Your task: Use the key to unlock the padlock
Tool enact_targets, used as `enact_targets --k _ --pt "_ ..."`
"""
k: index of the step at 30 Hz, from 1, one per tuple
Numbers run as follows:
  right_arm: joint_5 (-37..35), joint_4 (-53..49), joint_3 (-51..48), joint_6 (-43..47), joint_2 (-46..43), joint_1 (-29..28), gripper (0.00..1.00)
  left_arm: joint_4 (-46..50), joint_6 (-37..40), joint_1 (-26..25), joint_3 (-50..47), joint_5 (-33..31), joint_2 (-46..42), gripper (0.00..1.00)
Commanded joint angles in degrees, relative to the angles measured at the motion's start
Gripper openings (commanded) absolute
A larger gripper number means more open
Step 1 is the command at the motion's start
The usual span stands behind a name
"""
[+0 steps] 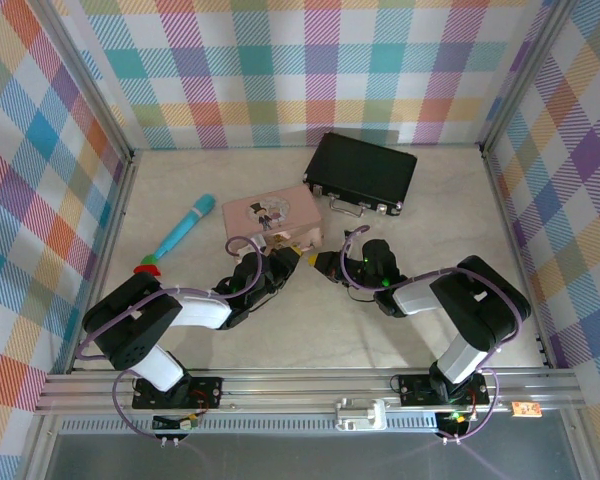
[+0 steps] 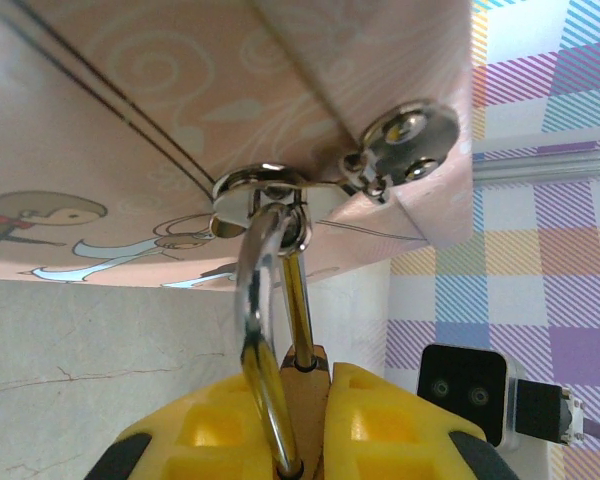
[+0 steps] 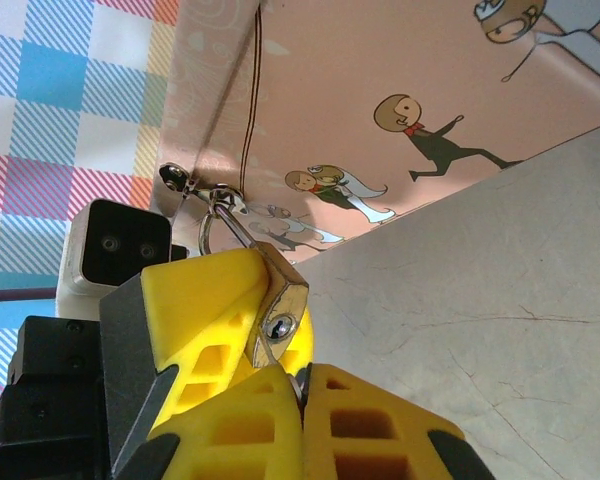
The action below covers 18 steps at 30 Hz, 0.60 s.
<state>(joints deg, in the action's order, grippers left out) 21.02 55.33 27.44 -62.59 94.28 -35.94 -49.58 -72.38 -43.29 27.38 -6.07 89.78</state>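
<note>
Your L gripper is clamping its yellow fingers on the brass body of the padlock, jaws nearly closed round it. The lock's silver shackle is hanging thru the hasp on the pink tin. Your R gripper is sitting w/ jaws pressed fully together, tips just under the padlock's base. A small grey bit is showing at the gap; can't tell if it's the key. The tin is lying mid-table, the black case just beyond it toward the far edge, a blue stick lying toward the left edge.
</note>
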Motion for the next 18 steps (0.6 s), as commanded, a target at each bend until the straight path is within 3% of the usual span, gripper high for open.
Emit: enact_targets --k 1,18 --pt "-1.37 -0.86 -0.35 0.18 -1.8 -0.62 0.0 -3.68 1.12 0.1 0.49 0.46 -1.98 0.0" --pt "-3.36 -3.46 -1.49 0.55 -4.1 -1.45 0.0 -3.24 1.56 0.05 0.69 0.41 -2.5 0.0"
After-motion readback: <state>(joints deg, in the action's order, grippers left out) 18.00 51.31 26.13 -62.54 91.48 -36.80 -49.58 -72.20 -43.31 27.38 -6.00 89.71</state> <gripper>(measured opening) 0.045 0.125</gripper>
